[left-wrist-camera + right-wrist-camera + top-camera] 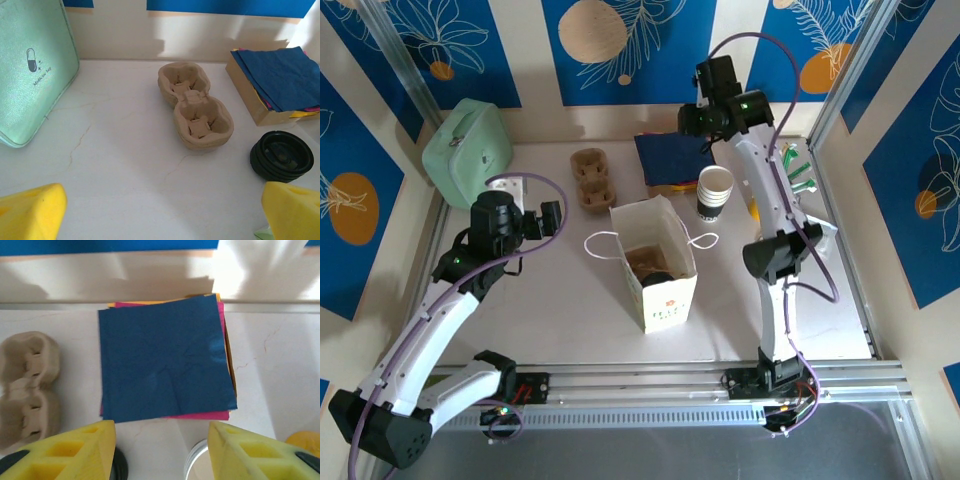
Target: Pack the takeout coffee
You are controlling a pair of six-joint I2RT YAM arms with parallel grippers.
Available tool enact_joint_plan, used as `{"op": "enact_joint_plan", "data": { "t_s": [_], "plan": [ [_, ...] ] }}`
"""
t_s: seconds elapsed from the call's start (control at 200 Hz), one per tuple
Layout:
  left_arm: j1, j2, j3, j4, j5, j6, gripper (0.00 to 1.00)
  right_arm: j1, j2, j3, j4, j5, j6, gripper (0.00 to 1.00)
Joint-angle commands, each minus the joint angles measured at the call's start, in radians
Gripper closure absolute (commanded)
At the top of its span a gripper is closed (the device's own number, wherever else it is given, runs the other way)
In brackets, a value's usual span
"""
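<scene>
Yellow fingers parted at both wrists; takeout coffee bagged

Item 1, takeout coffee: stood inside the open white paper bag at mid-table, between the two arms. It was seen from above only as a round black lid facing up, so the long axis ran vertical and the cup was upright. Brown card lay beside it within the bag. The bag walls hid the cup body.

Item 2, left gripper: jaws wide apart, holding and touching nothing, aimed across the table toward a two-cup pulp carrier. Its wrist view placed a mint-green zip pouch at left and a stack of black lids at right, just beside a brown box topped with blue napkins.

Item 3, right gripper: jaws half open and empty, hung above the napkins at the far side of the table, with pink and yellow sheets showing beneath the blue. The rim of a stack of lidless cups showed between the fingers, low in that wrist view.

Item 4, surface: white table with faint veining, aluminium rail along the near edge, green packets at far right.

Item 5, room: walls blue with pale leaf outlines and orange discs, cream band at table height
</scene>
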Motion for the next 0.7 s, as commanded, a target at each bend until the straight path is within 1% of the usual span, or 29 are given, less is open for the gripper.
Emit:
{"op": "enact_joint_plan", "data": {
  "t_s": [0.0,0.085,0.245,0.36,0.44,0.52,0.695],
  "plan": [
    [0.015,0.000,0.034,-0.026,-0.014,-0.006,0.01,-0.022,0.058,0.034,0.074,-0.068,0.036,0.48],
    [0.014,0.004,0.036,-0.031,-0.021,-0.007,0.01,-0.032,0.118,0.058,0.099,-0.080,0.037,0.47],
    [0.015,0.006,0.033,-0.037,-0.029,-0.013,0.01,-0.020,0.199,0.085,0.157,-0.071,0.018,0.45],
    [0.014,0.017,0.032,-0.051,-0.003,-0.015,0.00,-0.016,0.244,0.090,0.193,-0.088,0.035,0.45],
    [0.014,0.022,0.034,-0.072,-0.003,-0.012,0.00,0.000,0.280,0.100,0.211,-0.056,0.019,0.44],
    [0.013,0.021,0.027,-0.070,-0.004,-0.012,0.00,0.009,0.315,0.117,0.219,-0.036,0.009,0.42],
    [0.013,0.028,0.029,-0.056,0.012,-0.018,0.00,0.020,0.363,0.121,0.254,-0.001,0.001,0.39]
  ]
}}
